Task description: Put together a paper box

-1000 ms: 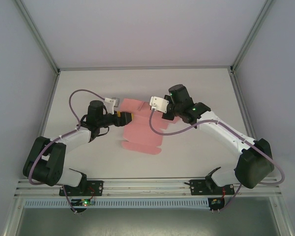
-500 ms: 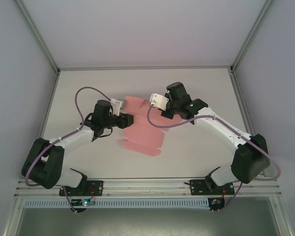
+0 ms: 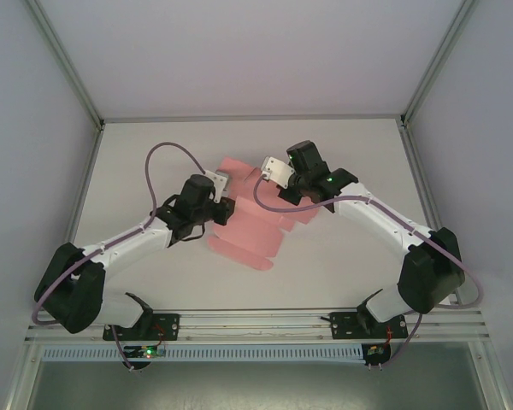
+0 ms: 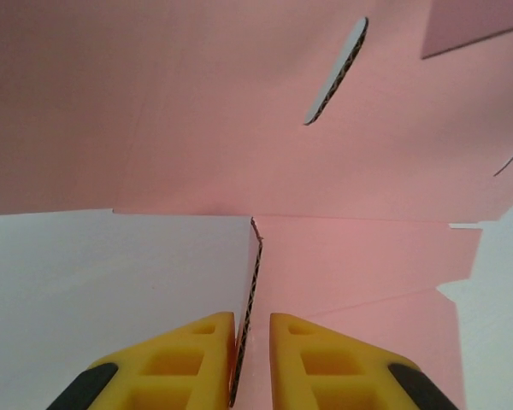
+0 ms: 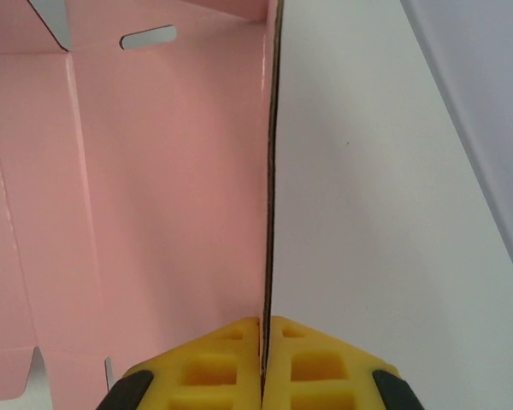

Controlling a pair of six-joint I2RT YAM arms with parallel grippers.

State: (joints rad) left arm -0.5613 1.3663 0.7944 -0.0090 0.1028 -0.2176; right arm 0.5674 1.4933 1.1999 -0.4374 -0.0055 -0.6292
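White table [image 3: 342, 248], part-folded paper box [image 3: 248, 224] mid-table between my arms. Right tool [image 5: 262, 359] pinches its raised right wall. Left tool [image 4: 252, 359] straddles the raised left flap running straight ahead; can't tell if clamped.

Left arm is turned at the card's edge.
The left gripper [image 4: 251, 319] is turned at the paper box's left edge, and its jaws are narrowed around an upright flap there. The right gripper [image 5: 262, 323] stays nearly in place, holding the sheet's raised wall.
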